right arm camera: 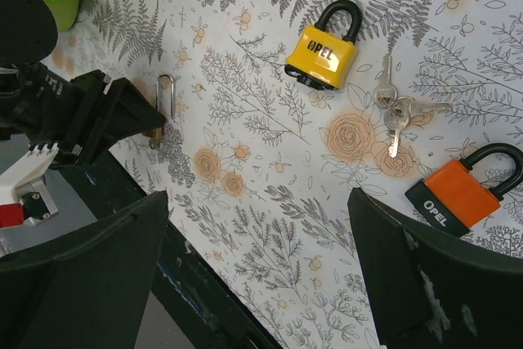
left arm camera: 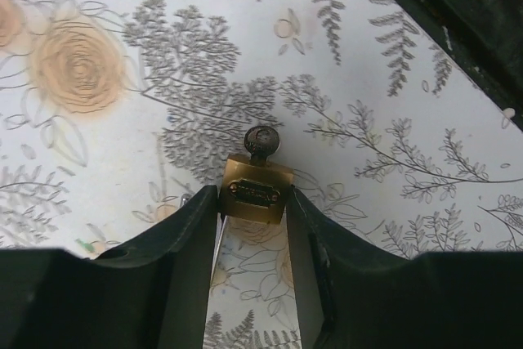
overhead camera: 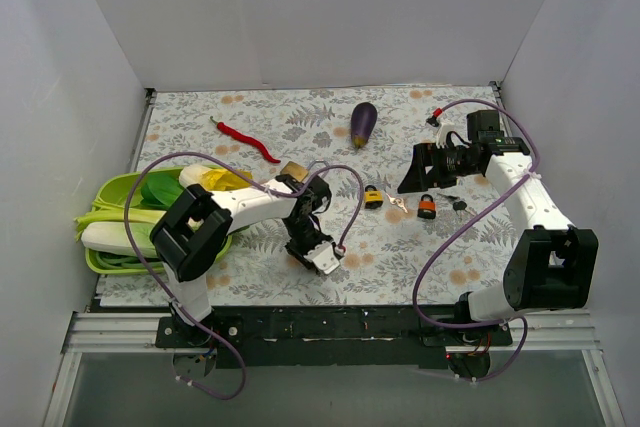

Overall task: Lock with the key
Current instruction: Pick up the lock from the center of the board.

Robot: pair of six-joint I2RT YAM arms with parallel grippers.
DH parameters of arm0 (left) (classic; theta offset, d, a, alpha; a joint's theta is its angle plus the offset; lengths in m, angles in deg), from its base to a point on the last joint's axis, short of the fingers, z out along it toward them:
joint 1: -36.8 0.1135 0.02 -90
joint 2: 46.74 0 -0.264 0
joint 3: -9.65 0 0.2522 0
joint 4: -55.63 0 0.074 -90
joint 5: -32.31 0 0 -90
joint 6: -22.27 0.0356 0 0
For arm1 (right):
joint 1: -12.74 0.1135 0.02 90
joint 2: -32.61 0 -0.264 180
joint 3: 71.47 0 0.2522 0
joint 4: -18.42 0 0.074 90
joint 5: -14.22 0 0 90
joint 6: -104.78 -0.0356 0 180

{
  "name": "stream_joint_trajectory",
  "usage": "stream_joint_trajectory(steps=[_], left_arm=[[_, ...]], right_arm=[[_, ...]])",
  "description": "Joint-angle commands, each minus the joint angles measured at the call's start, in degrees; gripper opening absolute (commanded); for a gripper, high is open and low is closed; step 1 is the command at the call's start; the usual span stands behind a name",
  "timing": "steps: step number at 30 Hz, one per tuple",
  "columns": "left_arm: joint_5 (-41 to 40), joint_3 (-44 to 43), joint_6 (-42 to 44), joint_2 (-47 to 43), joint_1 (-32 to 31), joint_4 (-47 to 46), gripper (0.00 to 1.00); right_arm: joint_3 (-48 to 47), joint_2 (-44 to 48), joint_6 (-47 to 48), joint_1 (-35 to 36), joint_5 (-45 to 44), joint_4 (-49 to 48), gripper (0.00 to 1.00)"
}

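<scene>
My left gripper (left arm camera: 252, 199) is shut on a small brass padlock (left arm camera: 255, 189), held low over the floral mat. A key (left arm camera: 261, 140) with a round head sticks out of the padlock's end away from the jaws. The right wrist view shows the same padlock (right arm camera: 154, 131) at my left fingertips, its thin shackle (right arm camera: 166, 92) pointing away. In the top view my left gripper (overhead camera: 300, 239) is near the mat's front middle, and the padlock is hidden under it. My right gripper (right arm camera: 257, 198) is open and empty, hovering above the mat at the right (overhead camera: 415, 175).
A yellow padlock (right arm camera: 324, 55), a bunch of silver keys (right arm camera: 392, 114) and an orange padlock (right arm camera: 456, 195) lie mid-right. An eggplant (overhead camera: 363, 122) and a red chili (overhead camera: 245, 139) lie at the back. A green tray (overhead camera: 110, 192) of vegetables stands at the left. White walls stand on three sides.
</scene>
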Motion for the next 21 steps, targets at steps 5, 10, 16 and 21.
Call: stream_joint_trajectory(steps=[5,10,16,21], left_arm=[[8.18,-4.64,-22.97,-8.61,-0.04,-11.51,0.04],[7.23,-1.57,-39.52,-16.97,0.23,-28.39,0.02],[3.98,-4.99,-51.58,-19.00,0.14,-33.76,0.02],[2.13,-7.27,-54.84,-18.56,-0.04,-34.82,0.02]], right_arm=[[0.62,2.54,-0.86,-0.42,4.03,-1.89,0.98],[4.05,3.77,-3.84,-0.42,14.01,-3.91,0.93],[9.23,7.01,-7.89,1.86,23.09,-9.61,0.88],[11.96,10.44,-16.31,6.69,24.07,-18.22,0.84]])
